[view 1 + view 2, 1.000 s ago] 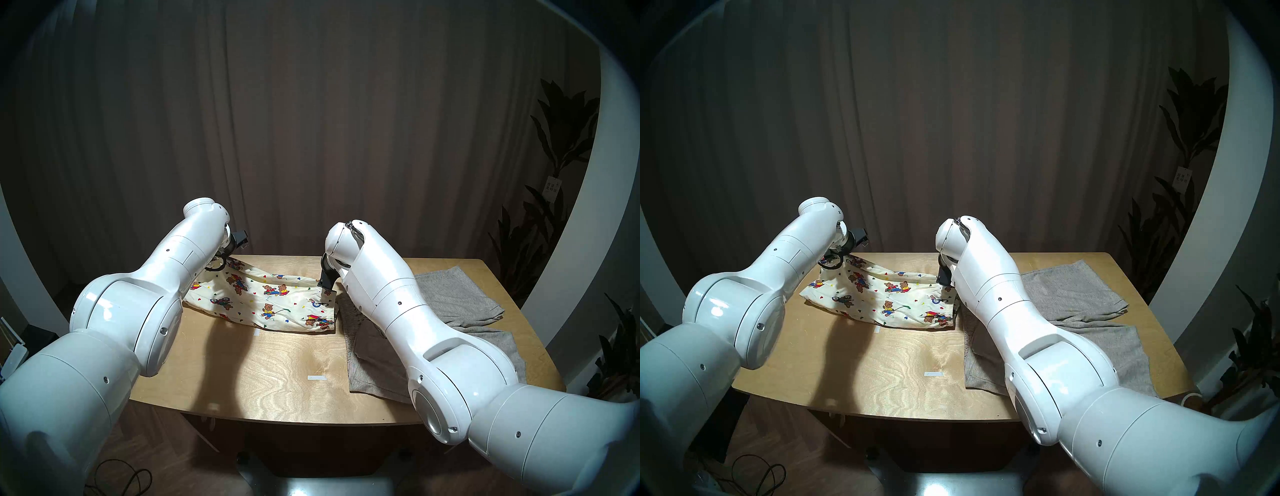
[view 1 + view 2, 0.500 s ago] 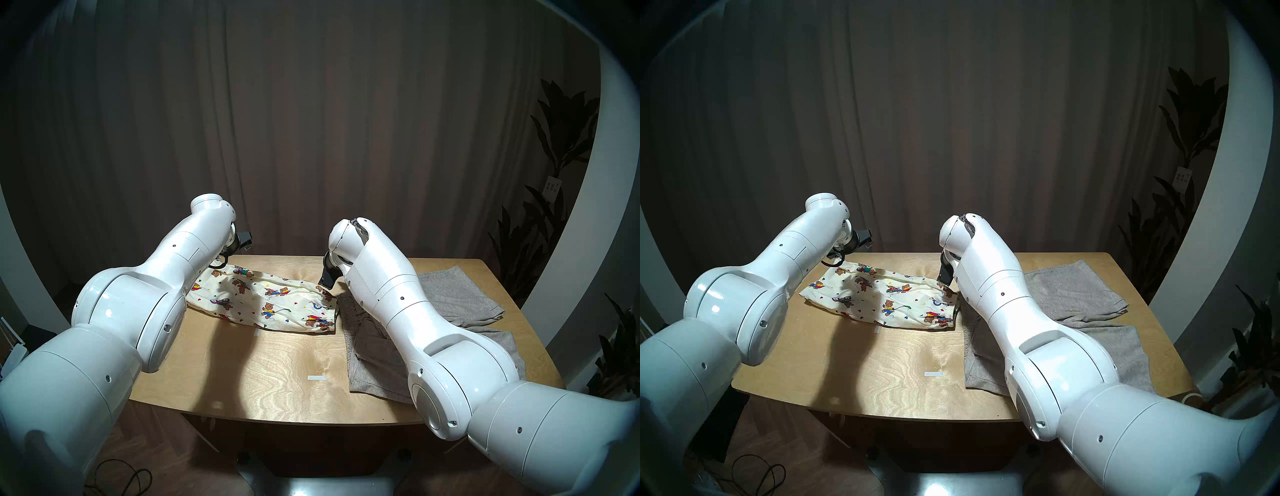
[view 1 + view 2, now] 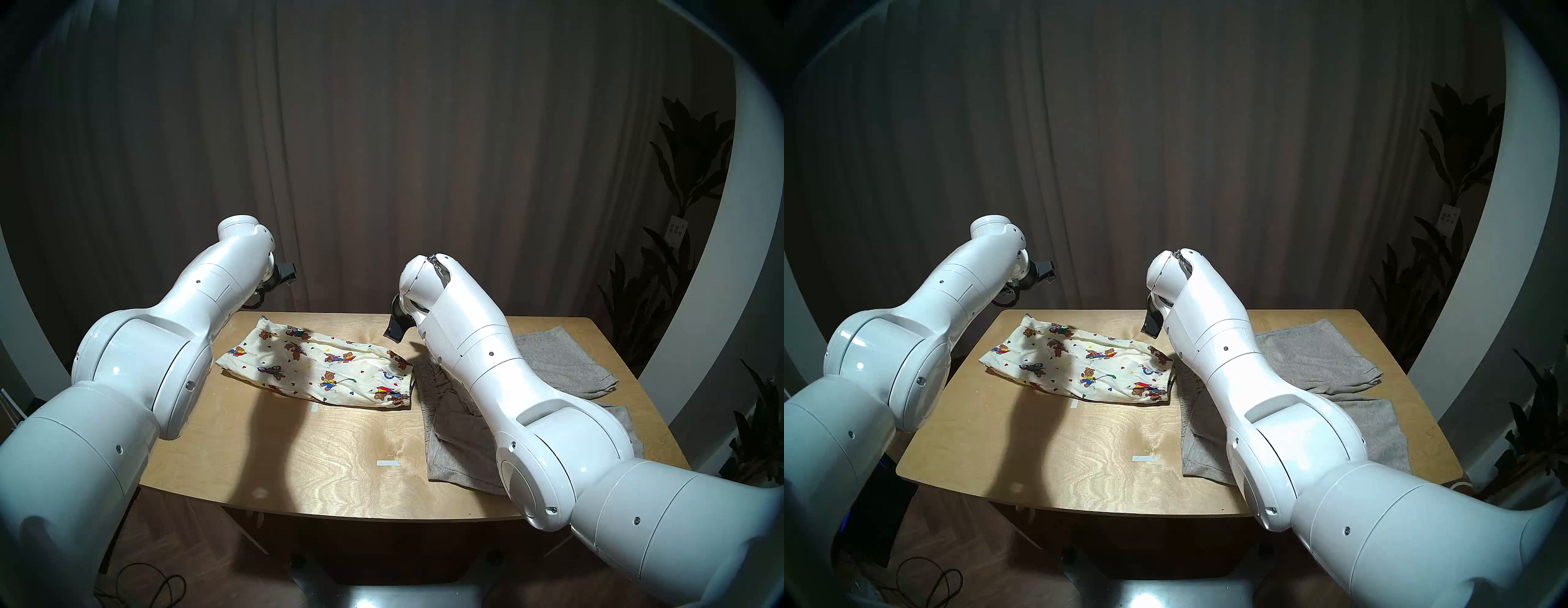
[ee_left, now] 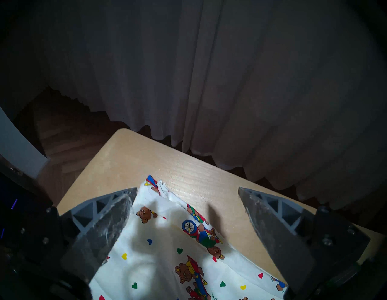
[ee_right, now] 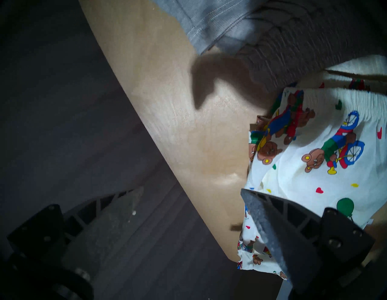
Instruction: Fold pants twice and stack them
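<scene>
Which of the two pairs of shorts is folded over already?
The cream teddy-bear shorts, lying doubled into a narrow strip at the table's middle. The grey shorts on the right still lie spread, legs apart.

table [image 3: 339, 475]: smooth pale wood | bear shorts [image 3: 322, 369]: matt printed cloth | grey shorts [image 3: 564, 361]: matt knit

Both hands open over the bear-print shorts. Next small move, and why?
Probably bring both hands down to the ends of the bear-print shorts for the second fold. They lie folded once lengthwise, on the table; left hand and right hand are open, holding nothing. The grey shorts lie unfolded alongside.
</scene>
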